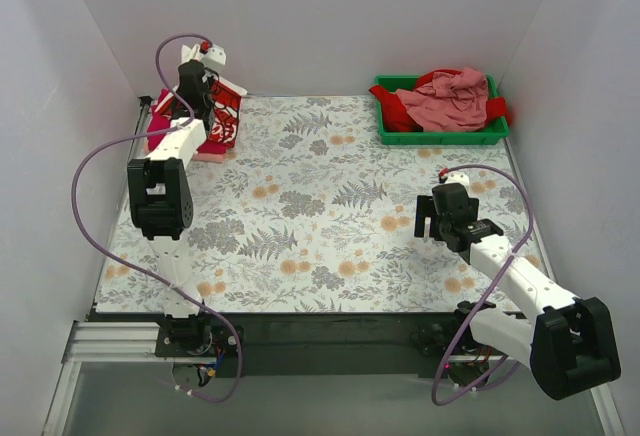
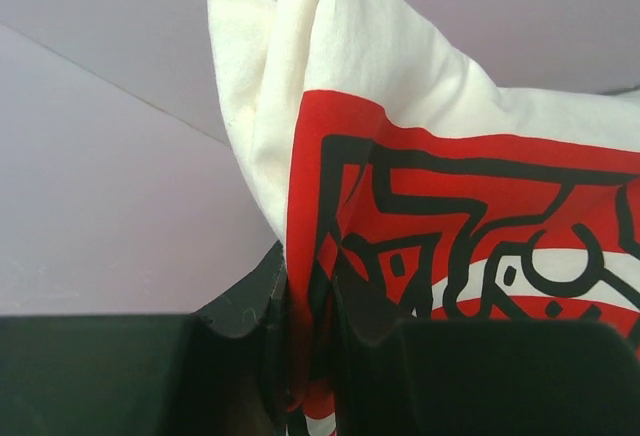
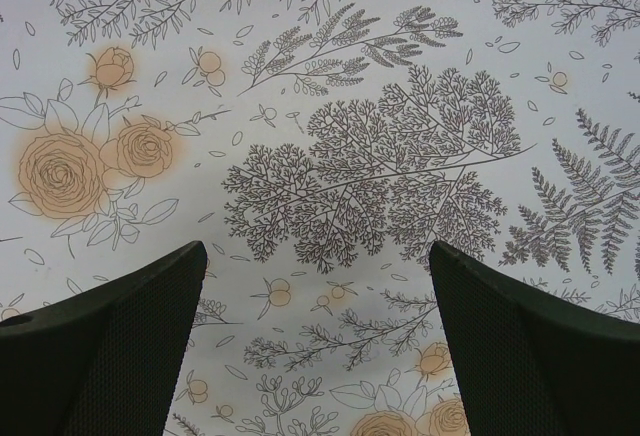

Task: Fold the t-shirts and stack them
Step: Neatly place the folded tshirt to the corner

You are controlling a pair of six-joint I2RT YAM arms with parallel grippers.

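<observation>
Left gripper (image 2: 308, 301) clenched on the white t-shirt (image 2: 390, 66), holding its edge up at the far-left corner over other shirts (image 1: 214, 152). Right gripper (image 3: 318, 286) gaped wide above the table cover (image 3: 330, 76), which stretched broad between the arms; more shirts (image 1: 450, 101) lay heaped in the green tray (image 1: 384, 128).

No legible text; white t-shirt (image 2: 400, 76) print purely graphic.
</observation>
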